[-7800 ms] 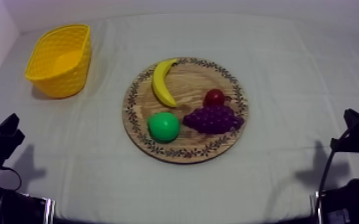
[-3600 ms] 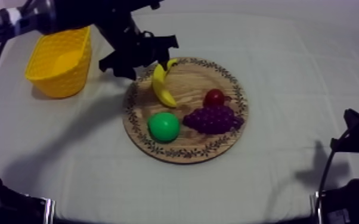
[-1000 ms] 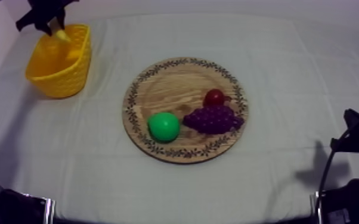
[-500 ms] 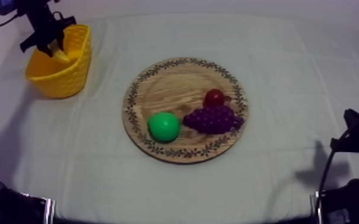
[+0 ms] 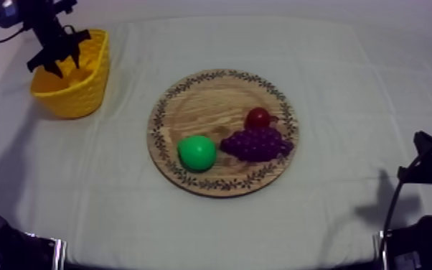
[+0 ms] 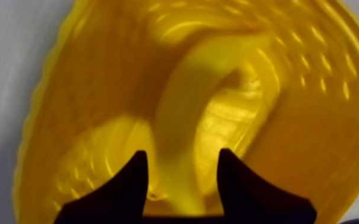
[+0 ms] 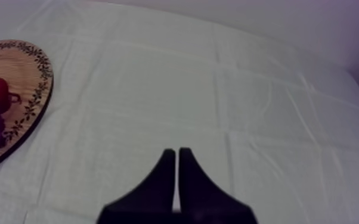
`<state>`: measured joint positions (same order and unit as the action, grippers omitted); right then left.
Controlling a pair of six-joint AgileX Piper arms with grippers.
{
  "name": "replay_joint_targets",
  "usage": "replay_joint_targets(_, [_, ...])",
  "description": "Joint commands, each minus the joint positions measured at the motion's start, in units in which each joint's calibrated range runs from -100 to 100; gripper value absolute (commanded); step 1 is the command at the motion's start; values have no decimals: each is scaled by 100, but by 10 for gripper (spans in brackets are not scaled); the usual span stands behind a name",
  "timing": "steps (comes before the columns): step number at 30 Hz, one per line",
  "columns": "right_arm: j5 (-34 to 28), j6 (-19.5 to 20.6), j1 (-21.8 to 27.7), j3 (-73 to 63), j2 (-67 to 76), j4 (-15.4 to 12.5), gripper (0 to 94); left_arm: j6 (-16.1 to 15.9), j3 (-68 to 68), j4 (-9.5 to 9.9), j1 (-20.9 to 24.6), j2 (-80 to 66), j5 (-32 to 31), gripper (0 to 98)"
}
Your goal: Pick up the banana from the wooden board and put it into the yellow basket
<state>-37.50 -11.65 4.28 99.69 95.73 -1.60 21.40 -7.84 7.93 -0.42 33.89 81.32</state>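
The left end effector (image 5: 61, 63) hung over the open top of the basket (image 5: 75, 95), which stood at the far left of the desk (image 5: 348, 108). In the left wrist view its two fingers (image 6: 135, 182) were spread, with the gap between them pointing down into the basket. The banana (image 6: 188, 119) lay inside the basket, curved along the floor and up against the inner wall. One end of it showed between the spread fingers, and neither finger was seen pressing on it.

The board (image 5: 204, 100) lay at the centre of the desk, well apart from the basket. It carried the pear (image 5: 196, 153) on its near left, the grapes (image 5: 256, 143) on its near right, and the small red fruit (image 5: 258, 117) touching the far side of the grapes.

The right end effector (image 7: 177, 154) sat low at the right side of the desk. Its fingers were pressed together into a narrow wedge with nothing between them, above bare cloth. In the right wrist view the board's rim, the small red fruit and the grapes lay off to one side, well apart from it.
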Motion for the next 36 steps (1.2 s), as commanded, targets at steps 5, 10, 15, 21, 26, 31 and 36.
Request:
replay_joint_targets(5, [0,0,1,-3,2,1,3,-37,204,-43,-1,-135,-172,509])
replay_joint_targets(10, [0,0,1,-3,2,1,3,-101,532,-75,-36,-641,-359,185])
replay_joint_targets(15, [0,0,1,-3,2,1,3,-592,1184,-252,-117,-1592,-989,33])
replay_joint_targets(21, [0,0,1,-3,2,1,3,-1258,2944,-264,-437,-3364,-2599,37])
replay_joint_targets(26, [0,0,1,-3,2,1,3,-1603,4659,-359,-555,-5189,-3874,61])
replay_joint_targets(31, [0,0,1,-3,2,1,3,-2151,6161,-661,-499,-7051,-4648,69])
replay_joint_targets(36, [0,2,1,-3,2,1,3,-2219,7706,-712,-392,-8723,-5304,39])
